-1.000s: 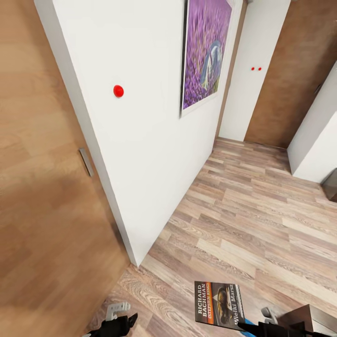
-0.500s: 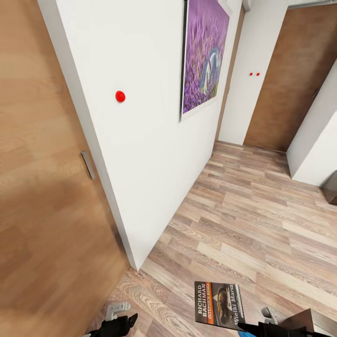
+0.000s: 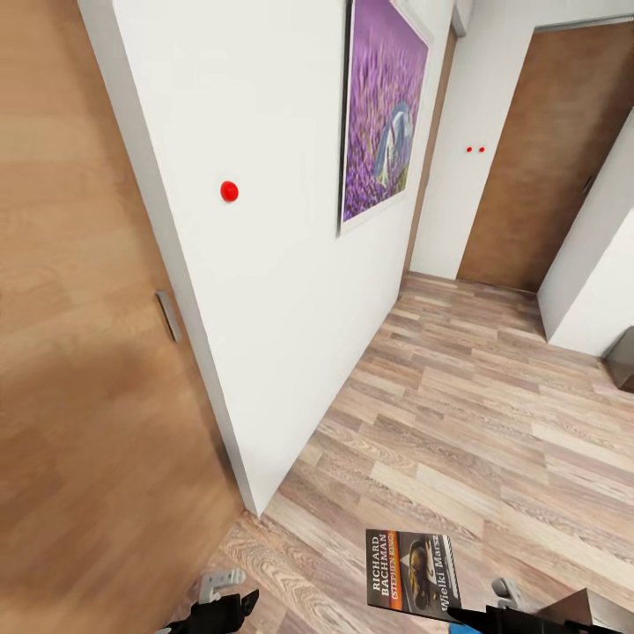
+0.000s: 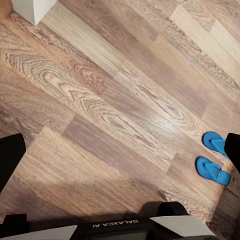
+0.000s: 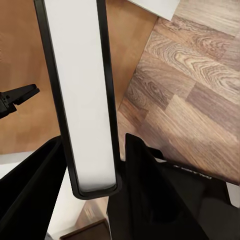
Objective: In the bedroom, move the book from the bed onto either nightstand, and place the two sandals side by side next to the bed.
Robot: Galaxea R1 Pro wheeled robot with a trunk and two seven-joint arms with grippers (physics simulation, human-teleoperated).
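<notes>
The book (image 3: pixel 412 571), dark-covered with an orange band and "Richard Bachman" lettering, hangs over the plank floor at the head view's lower edge. My right gripper (image 3: pixel 490 618) is shut on its lower corner. In the right wrist view the book (image 5: pixel 80 95) shows edge-on, its white pages clamped between the two black fingers (image 5: pixel 150 190). Low at the head view's left, my left gripper (image 3: pixel 222 609) holds nothing. Its wrist view shows the fingers (image 4: pixel 11 155) spread wide over the floor, with the two blue sandals (image 4: pixel 214 143) (image 4: pixel 212 171) lying close together beyond them.
A white wall (image 3: pixel 282 291) juts toward me, carrying a purple painting (image 3: pixel 385 106) and a red dot (image 3: pixel 229 190). A brown wooden door (image 3: pixel 79 370) stands at the left, another (image 3: pixel 537 158) at the back right. Dark furniture (image 3: pixel 622 359) sits at the right edge.
The whole picture has shifted a little, so the camera moved. The book stays in my right gripper; both arms look unmoved.
</notes>
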